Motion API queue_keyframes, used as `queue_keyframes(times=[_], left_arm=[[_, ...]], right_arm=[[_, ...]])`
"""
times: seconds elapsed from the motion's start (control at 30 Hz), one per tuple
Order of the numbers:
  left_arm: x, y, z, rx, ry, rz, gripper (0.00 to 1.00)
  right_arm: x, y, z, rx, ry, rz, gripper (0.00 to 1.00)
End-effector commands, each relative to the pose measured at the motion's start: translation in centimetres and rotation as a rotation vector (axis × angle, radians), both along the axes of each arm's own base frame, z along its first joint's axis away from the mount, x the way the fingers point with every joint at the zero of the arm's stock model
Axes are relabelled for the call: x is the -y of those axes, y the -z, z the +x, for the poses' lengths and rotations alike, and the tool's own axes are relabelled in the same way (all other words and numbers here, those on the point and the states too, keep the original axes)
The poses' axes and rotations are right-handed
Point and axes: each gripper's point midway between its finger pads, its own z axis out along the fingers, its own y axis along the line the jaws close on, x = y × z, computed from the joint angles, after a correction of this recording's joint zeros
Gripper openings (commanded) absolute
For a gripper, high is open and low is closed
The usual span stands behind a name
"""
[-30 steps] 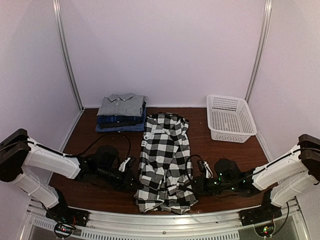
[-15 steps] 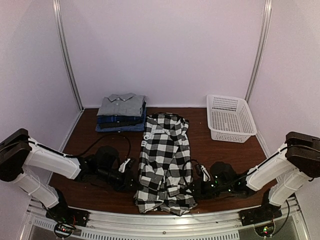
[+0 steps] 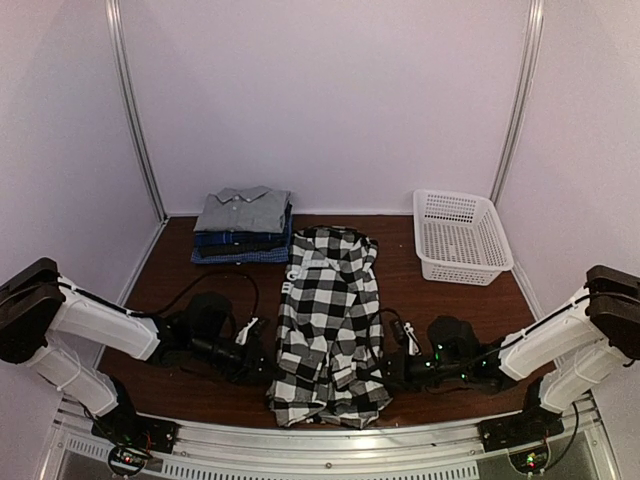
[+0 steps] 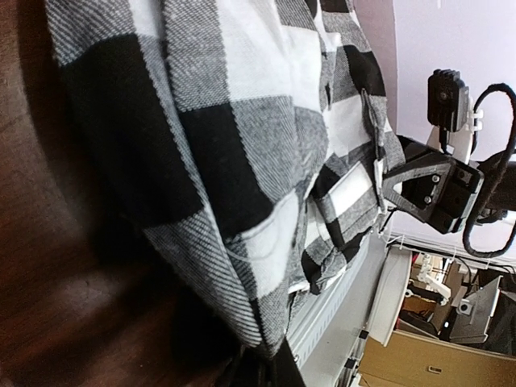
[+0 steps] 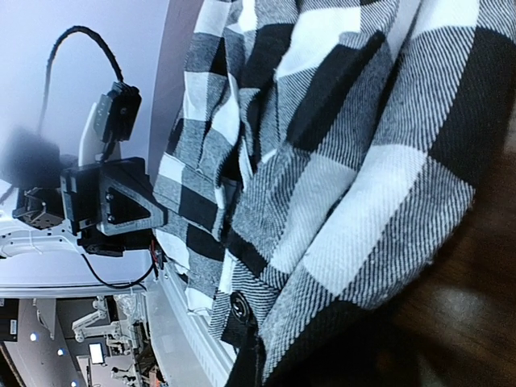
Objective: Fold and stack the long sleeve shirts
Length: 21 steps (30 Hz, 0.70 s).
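Right pincer now half under shirt

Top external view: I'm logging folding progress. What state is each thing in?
checked shirt, laid out lengthwise, sides folded in, near corners pinched
shirt stack, folded, grey shirt on top
basket, upright, empty
left gripper, shut on checked shirt
right gripper, shut on checked shirt

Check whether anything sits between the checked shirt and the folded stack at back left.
Nothing visible does: only a narrow strip of bare table separates the checked shirt at its collar end from the folded stack. The white basket stands off to the right.
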Motion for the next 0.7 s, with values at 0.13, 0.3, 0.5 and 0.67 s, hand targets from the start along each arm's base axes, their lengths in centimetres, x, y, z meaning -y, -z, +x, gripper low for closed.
queue_keyframes(times=[0.13,0.3,0.5,0.67], left_arm=[[0.7,-4.3,1.8,-0.045,-0.033,-0.197,0.00],[0.3,-5.0,4.6,-0.074,-0.088,-0.241,0.00],[0.6,-4.6,9.7,-0.063,-0.145,-0.246,0.00],[0.8,-3.5,13.7,-0.045,-0.195,-0.230,0.00]], right_arm=[[-0.5,-4.2,2.6,0.026,0.062,0.146,0.00],[-0.4,-5.1,5.4,0.026,0.121,0.200,0.00],[-0.2,-5.0,9.8,0.033,0.191,0.225,0.00],[0.1,-3.4,12.9,0.004,0.247,0.237,0.00]])
